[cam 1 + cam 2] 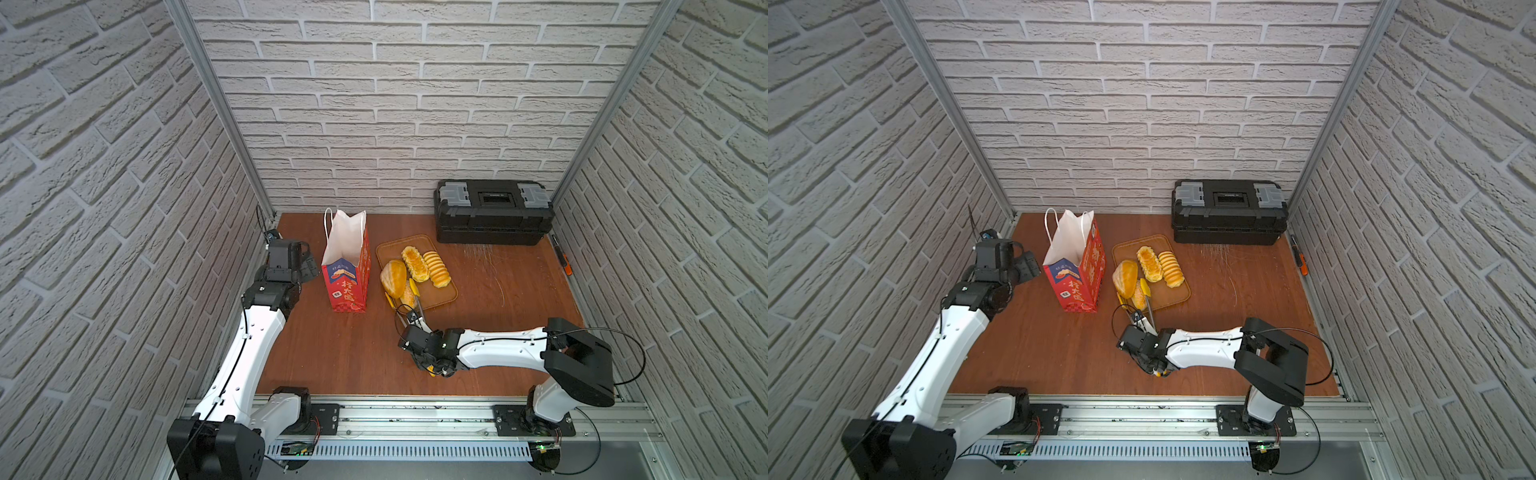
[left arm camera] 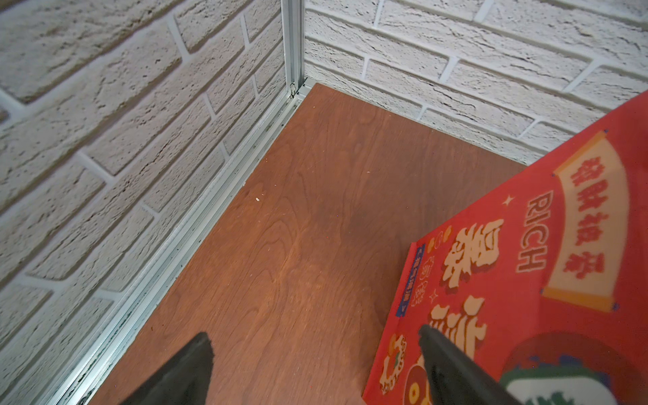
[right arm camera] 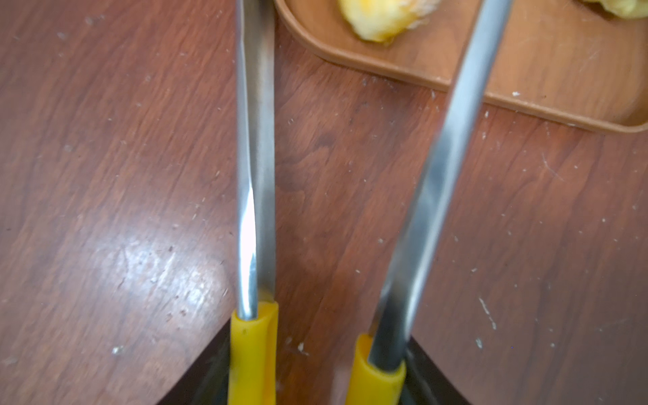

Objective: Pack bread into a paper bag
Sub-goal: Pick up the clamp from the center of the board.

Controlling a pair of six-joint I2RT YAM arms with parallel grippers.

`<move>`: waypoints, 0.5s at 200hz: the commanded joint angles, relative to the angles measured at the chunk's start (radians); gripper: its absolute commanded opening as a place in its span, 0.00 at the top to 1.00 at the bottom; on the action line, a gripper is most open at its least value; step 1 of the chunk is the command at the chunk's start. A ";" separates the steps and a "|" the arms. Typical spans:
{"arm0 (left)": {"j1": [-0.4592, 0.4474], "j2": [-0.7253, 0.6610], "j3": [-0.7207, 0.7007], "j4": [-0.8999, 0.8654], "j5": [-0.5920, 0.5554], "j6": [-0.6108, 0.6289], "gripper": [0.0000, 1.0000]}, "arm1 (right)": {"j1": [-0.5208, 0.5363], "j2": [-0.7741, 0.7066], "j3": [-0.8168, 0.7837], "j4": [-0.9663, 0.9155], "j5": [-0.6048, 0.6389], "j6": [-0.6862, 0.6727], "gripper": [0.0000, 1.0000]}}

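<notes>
1. Bag [image 1: 347, 270] upright at table's [image 1: 332, 353] 10 o'clock, mouth up – only white inside wall shows.
2. Tray [image 1: 440, 297] at bag's 3 o'clock: loaf [image 1: 393, 276], pastry [image 1: 415, 264], roll [image 1: 437, 270] side by side, long axes approx 11–5; bun [image 1: 408, 296] at tray's 6 o'clock, betw. yellow tongs [image 3: 256, 175] tips.
3. R gripper [image 3: 317, 342] clamped on tongs handles, tongs pointing approx 12.
4. L gripper [image 2: 314, 333] fingers wide apart, nothing held, at bag's 9 o'clock.
</notes>
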State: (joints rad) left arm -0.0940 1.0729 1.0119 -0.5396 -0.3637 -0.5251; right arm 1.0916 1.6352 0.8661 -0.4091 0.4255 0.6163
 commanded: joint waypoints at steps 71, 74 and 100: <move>-0.006 -0.001 -0.011 0.018 0.000 -0.006 0.06 | -0.036 -0.127 -0.037 0.044 -0.036 -0.035 0.67; -0.006 -0.001 -0.010 0.018 0.001 -0.006 0.06 | -0.036 -0.129 -0.038 0.045 -0.037 -0.036 0.68; -0.005 -0.001 -0.010 0.014 0.001 -0.007 0.06 | -0.038 -0.144 -0.046 0.055 -0.047 -0.038 0.75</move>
State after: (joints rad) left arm -0.0944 1.0725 1.0073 -0.5400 -0.3614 -0.5278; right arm 1.0599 1.5364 0.8391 -0.4007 0.3889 0.5953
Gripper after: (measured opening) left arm 0.942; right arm 0.486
